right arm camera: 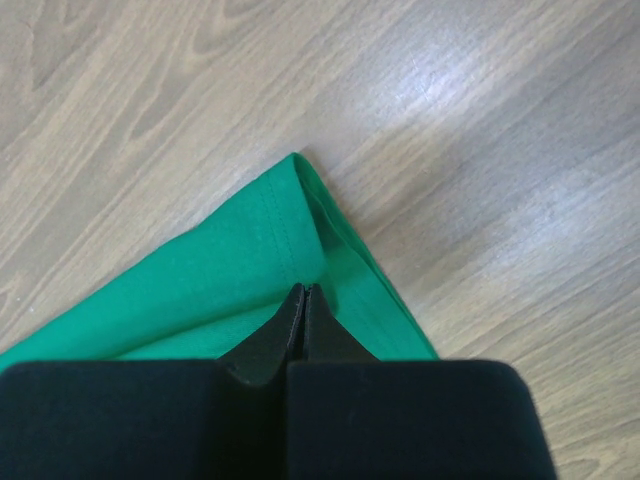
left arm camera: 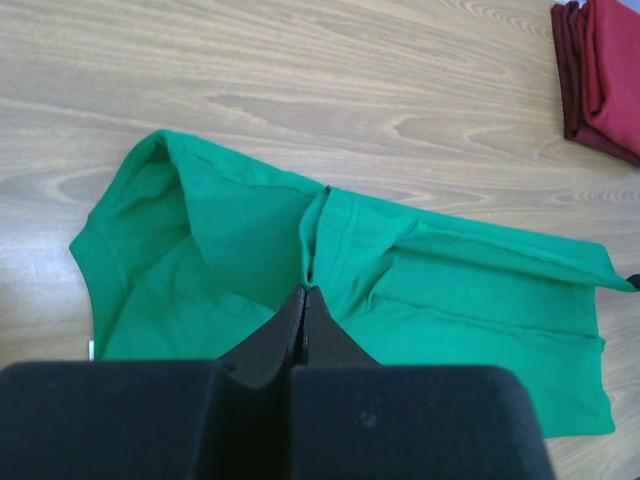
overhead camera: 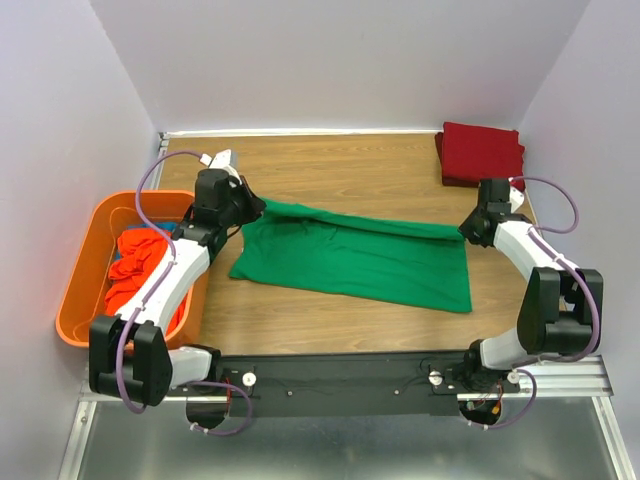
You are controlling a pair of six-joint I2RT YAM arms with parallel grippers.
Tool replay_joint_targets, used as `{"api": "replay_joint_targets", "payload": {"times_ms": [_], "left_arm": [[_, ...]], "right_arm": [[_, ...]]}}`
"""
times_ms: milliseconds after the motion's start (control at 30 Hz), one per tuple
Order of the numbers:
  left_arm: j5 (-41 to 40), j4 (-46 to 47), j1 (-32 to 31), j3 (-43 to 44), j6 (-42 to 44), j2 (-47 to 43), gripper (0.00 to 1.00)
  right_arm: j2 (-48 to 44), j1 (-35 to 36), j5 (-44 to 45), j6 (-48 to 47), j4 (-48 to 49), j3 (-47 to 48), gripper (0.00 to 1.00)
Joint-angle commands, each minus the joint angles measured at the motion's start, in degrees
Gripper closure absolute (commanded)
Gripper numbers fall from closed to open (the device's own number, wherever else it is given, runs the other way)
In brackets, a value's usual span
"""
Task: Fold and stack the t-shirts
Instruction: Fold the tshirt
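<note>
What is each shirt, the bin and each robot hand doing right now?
green shirt: lying on the table, partly folded, pinched at both far corners.
dark red shirt: folded, at the far right corner.
orange-red shirts: crumpled in the bin.
orange bin: upright, holding shirts.
left gripper: shut on the green shirt.
right gripper: shut on the green shirt.

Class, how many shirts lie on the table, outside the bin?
2. Green shirt in the middle of the table; red shirt folded at its far right corner. It may hide another.
</note>
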Motion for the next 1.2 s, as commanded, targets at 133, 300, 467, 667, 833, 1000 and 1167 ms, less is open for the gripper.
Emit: {"api": "replay_joint_targets", "payload": {"times_ms": [133, 300, 467, 667, 833, 1000, 1167], "left_arm": [[-0.08, 0.08, -0.23, -3.2, -0.86, -3.78, 1.0], [0.19, -0.54, -0.23, -4.26, -0.77, -4.83, 1.0], [0.1, -1.41, -0.23, -4.79, -1.21, -6.33, 1.0], [0.27, -2.38, -0.23, -5.93, -1.3, -8.26, 1.0], [1.15, -2.38, -0.23, -7.33, -2.18, -9.67, 1.0], [2.03, -2.56, -0.23, -8.83, -2.7, -10.11, 1.0], [3.79, -2.03, -0.23, -10.58, -3.5, -10.37, 1.0]], "right_arm": [[-3.05, -0.09, 1.94, 0.94, -1.57, -2.86, 0.99], [-3.84, -0.09, 2.12, 0.94, -1.57, -3.82, 0.99], [-5.16, -0.09, 2.03, 0.86, -1.66, -4.18, 0.99], [-6.22, -0.09, 1.86, 0.94, -1.92, -5.05, 0.99], [-6.57, -0.09, 1.95, 1.12, -2.01, -6.11, 0.99], [-7.18, -0.09, 1.24, 1.56, -1.92, -7.77, 0.99], [-8.06, -0.18, 1.51, 1.65, -1.92, -9.09, 0.93]]}}
